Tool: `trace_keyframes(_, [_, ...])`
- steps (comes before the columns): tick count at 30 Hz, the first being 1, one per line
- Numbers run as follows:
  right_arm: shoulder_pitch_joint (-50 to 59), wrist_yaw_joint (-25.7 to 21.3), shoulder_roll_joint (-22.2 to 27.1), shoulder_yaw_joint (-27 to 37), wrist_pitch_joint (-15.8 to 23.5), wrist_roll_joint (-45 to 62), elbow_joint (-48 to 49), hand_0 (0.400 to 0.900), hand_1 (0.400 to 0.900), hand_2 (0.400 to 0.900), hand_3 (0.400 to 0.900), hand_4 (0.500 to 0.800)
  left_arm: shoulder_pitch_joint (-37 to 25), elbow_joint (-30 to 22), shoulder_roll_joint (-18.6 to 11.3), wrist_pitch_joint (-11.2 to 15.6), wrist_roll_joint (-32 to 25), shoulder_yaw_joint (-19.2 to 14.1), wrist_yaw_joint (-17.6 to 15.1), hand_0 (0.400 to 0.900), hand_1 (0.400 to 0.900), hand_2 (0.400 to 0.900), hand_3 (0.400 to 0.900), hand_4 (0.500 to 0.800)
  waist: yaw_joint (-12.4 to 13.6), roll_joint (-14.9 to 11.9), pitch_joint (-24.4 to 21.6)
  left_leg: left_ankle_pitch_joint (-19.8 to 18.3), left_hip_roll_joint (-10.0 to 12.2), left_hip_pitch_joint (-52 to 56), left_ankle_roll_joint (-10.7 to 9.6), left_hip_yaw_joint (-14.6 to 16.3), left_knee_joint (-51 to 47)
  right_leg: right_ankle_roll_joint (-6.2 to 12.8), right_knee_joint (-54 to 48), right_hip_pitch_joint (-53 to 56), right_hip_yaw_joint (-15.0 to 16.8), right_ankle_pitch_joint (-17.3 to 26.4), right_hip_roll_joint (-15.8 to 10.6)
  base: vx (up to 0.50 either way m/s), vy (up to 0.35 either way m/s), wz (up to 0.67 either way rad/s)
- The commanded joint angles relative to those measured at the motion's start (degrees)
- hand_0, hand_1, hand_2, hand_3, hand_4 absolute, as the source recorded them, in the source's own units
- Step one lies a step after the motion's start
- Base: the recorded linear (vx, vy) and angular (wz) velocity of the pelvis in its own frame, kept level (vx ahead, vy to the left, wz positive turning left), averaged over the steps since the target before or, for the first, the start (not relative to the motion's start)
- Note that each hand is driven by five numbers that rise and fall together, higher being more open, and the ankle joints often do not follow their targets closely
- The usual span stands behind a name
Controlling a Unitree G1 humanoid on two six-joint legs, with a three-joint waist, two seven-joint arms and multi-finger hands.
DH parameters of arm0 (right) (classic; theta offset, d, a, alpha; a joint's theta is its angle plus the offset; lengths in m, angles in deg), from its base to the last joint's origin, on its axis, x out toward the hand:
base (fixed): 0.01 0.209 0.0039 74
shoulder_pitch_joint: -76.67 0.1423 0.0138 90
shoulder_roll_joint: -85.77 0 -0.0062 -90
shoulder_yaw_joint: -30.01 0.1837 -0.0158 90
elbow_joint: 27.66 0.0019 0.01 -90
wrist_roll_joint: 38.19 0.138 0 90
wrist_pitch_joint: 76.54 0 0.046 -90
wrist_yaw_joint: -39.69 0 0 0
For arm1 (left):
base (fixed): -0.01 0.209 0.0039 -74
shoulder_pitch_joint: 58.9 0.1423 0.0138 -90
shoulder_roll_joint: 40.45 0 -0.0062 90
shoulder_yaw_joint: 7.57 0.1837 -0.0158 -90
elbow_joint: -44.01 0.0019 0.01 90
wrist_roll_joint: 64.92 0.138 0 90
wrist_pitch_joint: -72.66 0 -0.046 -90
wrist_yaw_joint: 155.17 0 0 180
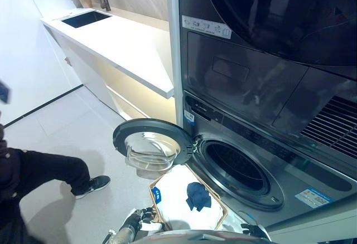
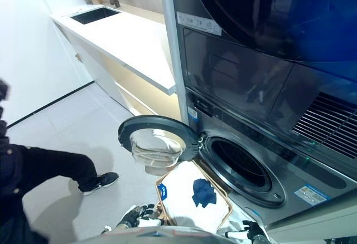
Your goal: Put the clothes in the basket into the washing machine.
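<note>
While both hands sit low at the bottom edge, the left hand (image 1: 135,220) has its dark fingers spread open by the near left rim of the tan wicker basket with a white liner (image 1: 218,204), not gripping it. The right hand (image 1: 255,231) is by the basket's right corner but mostly cut off, so I can't tell if it's holding anything.

The crumpled dark blue cloth (image 1: 197,195) lies inside the basket, up and to the right of the left hand, between the two hands, maybe a bit nearer the right one. It's bunched up, no clear long axis.

Just beyond it is the round drum opening of the dark grey front-loading washing machine (image 1: 237,167), with its round glass door (image 1: 152,146) swung open to the left, over the basket's far left corner.

A person in dark trousers (image 1: 53,171) stands off to the left. Can't see into the drum.
</note>
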Motion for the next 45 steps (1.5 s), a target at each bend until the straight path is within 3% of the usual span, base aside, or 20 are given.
trace_keyframes(1, [1.24, -1.93, 0.65, -1.63, 1.82, 0.92, 1.00, 0.900, 0.900, 0.900, 0.900, 0.800, -1.40, -5.00, -1.21, 2.35, -2.20, -0.60, 0.02, 0.900, 0.900, 0.900, 0.900, 0.800, 0.15, -0.84, -0.39, -2.76, -1.73, -2.96, 1.58, -2.28, 1.33, -0.12, -0.76, -4.97, -1.89, 5.61, 0.80, 0.00, 0.000, 0.00])
trace_keyframes(10, [1.86, -2.90, 3.44, -6.14, 0.36, -7.76, 4.32, 0.900, 0.900, 0.900, 0.900, 0.800, 0.40, -7.57, -2.28, 1.79, -3.20, -1.76, 0.51, 0.900, 0.900, 0.900, 0.900, 0.800, 0.65, -0.83, 0.80, -2.21, -1.95, -4.33, 1.71, -3.04, 1.42, -0.04, -0.72, -5.90, -2.51, 5.89, 0.58, -0.01, -0.001, 0.04])
trace_keyframes(15, [3.10, -2.92, 8.05, -9.80, -0.25, -14.90, 11.79, 0.900, 0.900, 0.900, 0.900, 0.800, 1.84, -11.30, -4.06, 1.87, -4.14, -3.23, 0.26, 0.900, 0.900, 0.900, 0.900, 0.800, 1.30, -0.55, 2.74, -1.29, -2.30, -7.10, 1.70, -3.74, 1.66, 0.15, -0.48, -8.35, -3.10, 6.55, 0.24, -0.05, -0.003, 0.11])
trace_keyframes(22, [2.82, -3.30, 12.44, -13.89, -0.41, -23.61, 20.27, 0.900, 0.900, 0.900, 0.900, 0.800, 3.22, -12.30, -5.14, 2.55, -5.55, -3.55, -0.74, 0.900, 0.900, 0.900, 0.900, 0.800, 2.11, -0.47, 5.20, 0.34, -2.56, -11.13, 1.55, -4.96, 1.34, 0.30, -0.18, -12.08, -4.48, 7.34, -0.02, -0.03, -0.007, 0.11])
trace_keyframes(31, [5.85, -7.58, 14.87, -17.49, -0.26, -28.26, 25.42, 0.900, 0.900, 0.900, 0.900, 0.800, 0.33, -9.82, -4.63, 3.75, -8.46, -1.36, -5.14, 0.900, 0.900, 0.900, 0.900, 0.800, 2.68, -0.34, 12.89, 0.81, -2.80, -19.98, 1.75, -6.69, 5.98, -0.80, 7.09, -20.69, -6.74, 5.12, -0.53, -0.07, -0.005, 0.19])
trace_keyframes(32, [24.87, -7.38, 10.74, -23.48, -3.36, -25.58, 11.83, 0.900, 0.900, 0.900, 0.900, 0.800, -3.32, -5.36, -2.98, 2.76, -7.69, 2.16, -4.59, 0.900, 0.900, 0.900, 0.900, 0.800, 5.32, 0.23, 13.53, 0.68, -3.45, -21.86, 1.59, -7.67, 7.94, -1.12, 7.89, -21.50, -8.03, 4.93, -1.12, -0.10, -0.060, 0.62])
trace_keyframes(34, [33.78, -7.64, 11.33, -24.74, -3.11, -21.72, 6.69, 0.900, 0.900, 0.900, 0.900, 0.800, -6.96, -4.24, -2.51, 1.70, -8.05, 2.32, -6.27, 0.900, 0.900, 0.900, 0.900, 0.800, 7.22, 0.82, 14.50, 0.40, -4.34, -25.71, 1.32, -8.68, 10.59, -1.59, 10.18, -24.49, -9.68, 4.52, -1.74, -0.08, -0.062, 0.68])
trace_keyframes(36, [41.26, -8.30, 11.26, -25.61, -3.67, -19.06, 1.80, 0.900, 0.900, 0.900, 0.900, 0.800, -5.48, -8.19, -3.26, 1.72, -8.37, 1.67, -6.49, 0.900, 0.900, 0.900, 0.900, 0.800, 9.98, 1.89, 14.66, 0.44, -4.77, -28.00, 1.25, -9.01, 11.82, -1.70, 11.15, -26.49, -10.19, 4.80, -2.04, -0.02, 0.004, 0.30])
trace_keyframes(38, [45.81, -9.97, 11.37, -25.70, -3.90, -18.22, 0.61, 0.900, 0.900, 0.900, 0.900, 0.800, -2.81, -14.67, -4.77, 2.58, -8.46, 2.36, -5.25, 0.900, 0.900, 0.900, 0.900, 0.800, 12.04, 2.74, 15.59, 0.78, -4.52, -29.33, 1.36, -8.82, 11.95, -1.64, 12.27, -28.39, -9.83, 4.68, -1.96, 0.01, 0.063, -0.08])
trace_keyframes(45, [51.71, -11.71, 12.70, -25.60, -4.79, -18.71, -3.48, 0.900, 0.900, 0.900, 0.900, 0.800, -5.43, -14.81, -3.89, 1.95, -9.16, 4.12, -5.79, 0.900, 0.900, 0.900, 0.900, 0.800, 13.00, 4.55, 17.64, 1.47, -4.86, -31.64, 1.32, -9.84, 11.58, -1.79, 14.00, -30.87, -10.84, 3.44, -2.28, 0.01, 0.020, 0.08])
